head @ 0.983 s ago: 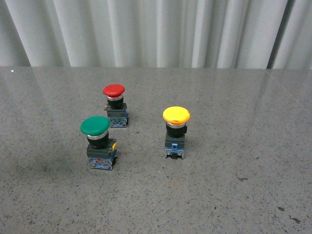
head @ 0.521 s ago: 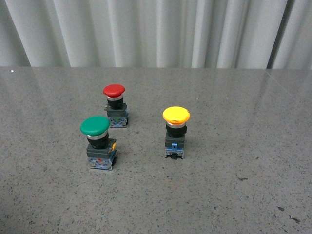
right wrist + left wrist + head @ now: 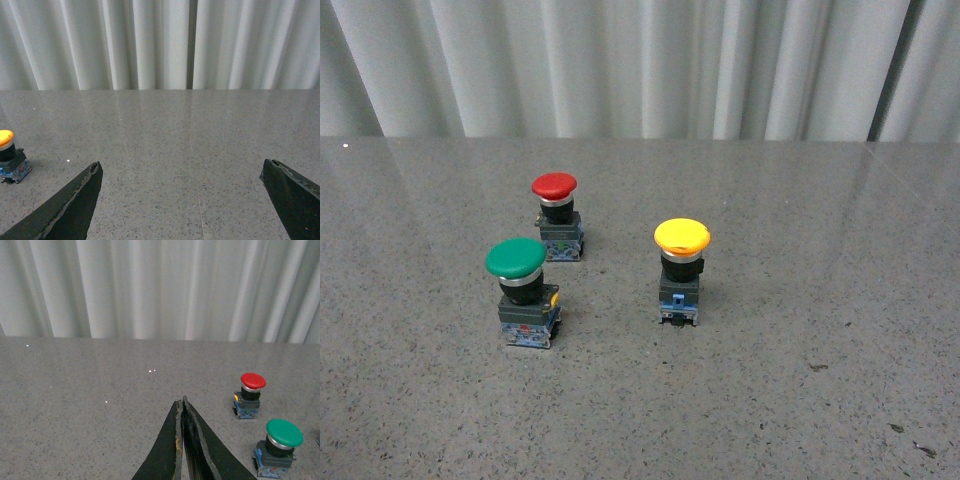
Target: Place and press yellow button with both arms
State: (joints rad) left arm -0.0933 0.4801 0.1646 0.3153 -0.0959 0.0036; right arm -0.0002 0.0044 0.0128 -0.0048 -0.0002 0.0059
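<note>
On the speckled grey desk (image 3: 820, 200), nothing has shifted over the past second. The yellow button (image 3: 681, 268) stands upright exactly where it stood, right of centre in the front view, with neither arm visible there. The stillness suggests the task is at its very start: the button is not yet gripped, placed or pressed.

The left pincer (image 3: 182, 404) is closed, its two dark fingers meeting at the tips with nothing between them. It hovers over bare desk, well apart from the red button (image 3: 252, 385) and the green button (image 3: 284, 437) off to one side. The right pincer (image 3: 181, 170) is spread wide and empty, and the yellow button sits near the edge of its wrist view, well clear of either finger.

The yellow button has a round, glossy mushroom cap on a silver collar, with a black body beneath and a blue-grey block at its base resting flat on the desk. It stands alone. The green button is nearer the robot on the left and the red button is further back, both well apart from it. A pale pleated curtain (image 3: 640, 60) hangs behind.
</note>
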